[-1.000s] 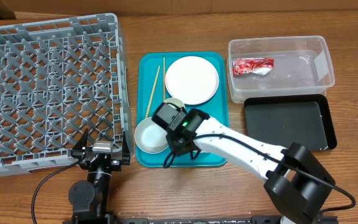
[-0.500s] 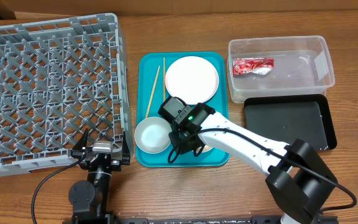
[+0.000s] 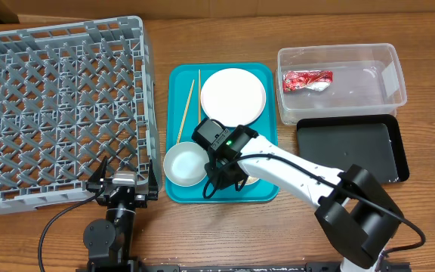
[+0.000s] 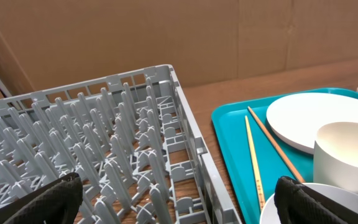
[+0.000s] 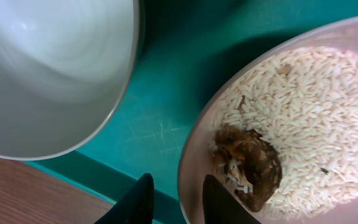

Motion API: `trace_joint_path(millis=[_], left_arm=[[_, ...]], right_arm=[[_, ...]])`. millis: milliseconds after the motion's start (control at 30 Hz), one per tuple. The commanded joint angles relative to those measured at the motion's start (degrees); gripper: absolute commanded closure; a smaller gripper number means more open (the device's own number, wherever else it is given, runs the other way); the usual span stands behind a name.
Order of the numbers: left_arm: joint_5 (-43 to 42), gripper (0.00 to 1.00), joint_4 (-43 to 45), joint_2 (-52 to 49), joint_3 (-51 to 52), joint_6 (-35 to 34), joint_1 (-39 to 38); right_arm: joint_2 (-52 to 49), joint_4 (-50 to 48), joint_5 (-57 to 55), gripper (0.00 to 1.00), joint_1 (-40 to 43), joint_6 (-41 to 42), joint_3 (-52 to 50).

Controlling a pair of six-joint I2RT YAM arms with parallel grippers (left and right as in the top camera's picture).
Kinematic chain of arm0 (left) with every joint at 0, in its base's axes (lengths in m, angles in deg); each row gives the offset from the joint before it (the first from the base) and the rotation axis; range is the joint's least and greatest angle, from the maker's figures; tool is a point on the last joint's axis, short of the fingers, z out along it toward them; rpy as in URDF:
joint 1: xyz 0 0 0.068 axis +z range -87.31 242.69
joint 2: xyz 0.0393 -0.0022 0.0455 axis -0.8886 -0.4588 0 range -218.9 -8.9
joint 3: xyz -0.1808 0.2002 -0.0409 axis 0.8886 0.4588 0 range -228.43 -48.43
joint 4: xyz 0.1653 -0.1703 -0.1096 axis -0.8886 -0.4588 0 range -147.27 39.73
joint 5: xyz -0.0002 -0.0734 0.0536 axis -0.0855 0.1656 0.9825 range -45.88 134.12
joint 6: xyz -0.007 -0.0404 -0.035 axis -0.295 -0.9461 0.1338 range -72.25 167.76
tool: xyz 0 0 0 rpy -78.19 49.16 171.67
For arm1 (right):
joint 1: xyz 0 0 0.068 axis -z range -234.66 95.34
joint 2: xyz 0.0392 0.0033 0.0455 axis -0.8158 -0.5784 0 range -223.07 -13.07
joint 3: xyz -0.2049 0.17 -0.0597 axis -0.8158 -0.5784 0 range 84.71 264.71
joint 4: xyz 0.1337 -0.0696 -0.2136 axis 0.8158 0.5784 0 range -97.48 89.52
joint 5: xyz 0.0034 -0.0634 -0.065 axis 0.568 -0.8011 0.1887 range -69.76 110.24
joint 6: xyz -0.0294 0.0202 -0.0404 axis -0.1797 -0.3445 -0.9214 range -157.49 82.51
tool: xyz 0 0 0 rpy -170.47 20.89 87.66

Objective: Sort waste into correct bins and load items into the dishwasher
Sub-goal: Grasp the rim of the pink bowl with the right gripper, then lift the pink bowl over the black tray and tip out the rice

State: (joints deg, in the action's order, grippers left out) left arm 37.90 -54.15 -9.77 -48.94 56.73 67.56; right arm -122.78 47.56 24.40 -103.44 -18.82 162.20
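Step in hand: judged to be taking hold of the small plate (image 5: pixel 190 163) so its food waste can be tipped into a bin.
Right hand (image 5: pixel 178 186): partly open, one finger on each side of the plate's near rim. A strip of teal tray (image 5: pixel 179 56) shows between the outer finger and the rim, so no firm pinch can be made out.
Left hand (image 3: pixel 127 175): spread wide, empty, parked at the near corner of the rack (image 3: pixel 59 106).
Small plate, location: on the teal tray, near edge, just beside the bowl (image 5: pixel 48 68). It is mostly hidden under the right arm in the overhead view.
Plate contents: loose rice (image 5: pixel 303 106) over most of the face, with a brown lump (image 5: pixel 250 162) just inside the rim by the fingers.
Handling, plate: likely stiff, smooth and light. A rim pinch will carry it, though a slick surface may let it swivel between the fingers.
Handling, contents: the grains are loose and will slide at any tilt. The lump looks soft and may cling.
Point of hold: the bare rim beside the lump, with the fingers set deep enough to stop the plate drooping.
Carrying advice: keep the plate level until it is over a bin.
Bins: the clear tub (image 3: pixel 395 75) holds the wrapper (image 3: pixel 306 79). The black tray (image 3: pixel 350 147) just beside it appears bare and is probably meant for the food.
Other items: the large plate (image 3: pixel 233 97) and chopsticks (image 3: pixel 185 112) lie on the teal tray, not yet racked.
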Motion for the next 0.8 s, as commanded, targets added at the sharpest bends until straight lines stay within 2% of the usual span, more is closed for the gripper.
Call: trace_joint_path(millis=[0, 133, 200, 267, 533, 767], left_arm=[[0.31, 0.00, -0.15, 0.61, 0.24, -0.66, -0.37], [0.31, 0.00, -0.15, 0.61, 0.24, -0.66, -0.37], [0.31, 0.00, -0.15, 0.61, 0.24, -0.66, -0.37], [0.31, 0.00, -0.15, 0.61, 0.24, -0.63, -0.37], [0.31, 0.00, -0.15, 0.61, 0.24, -0.66, -0.37], [0.33, 0.00, -0.15, 0.61, 0.24, -0.66, -0.37]], right_arm=[[-0.57, -0.33, 1.75, 0.75, 1.27, -0.94, -0.17], [-0.59, -0.31, 1.88, 0.81, 1.29, -0.94, -0.17], [-0.59, -0.15, 1.88, 0.92, 1.29, -0.90, -0.04], [-0.59, 0.15, 1.88, 0.96, 1.29, -0.87, 0.28], [-0.57, 1.81, 1.88, 0.96, 1.29, -0.22, 0.83], [2.08, 4.02, 1.38, 0.96, 1.29, 3.52, 3.52]])
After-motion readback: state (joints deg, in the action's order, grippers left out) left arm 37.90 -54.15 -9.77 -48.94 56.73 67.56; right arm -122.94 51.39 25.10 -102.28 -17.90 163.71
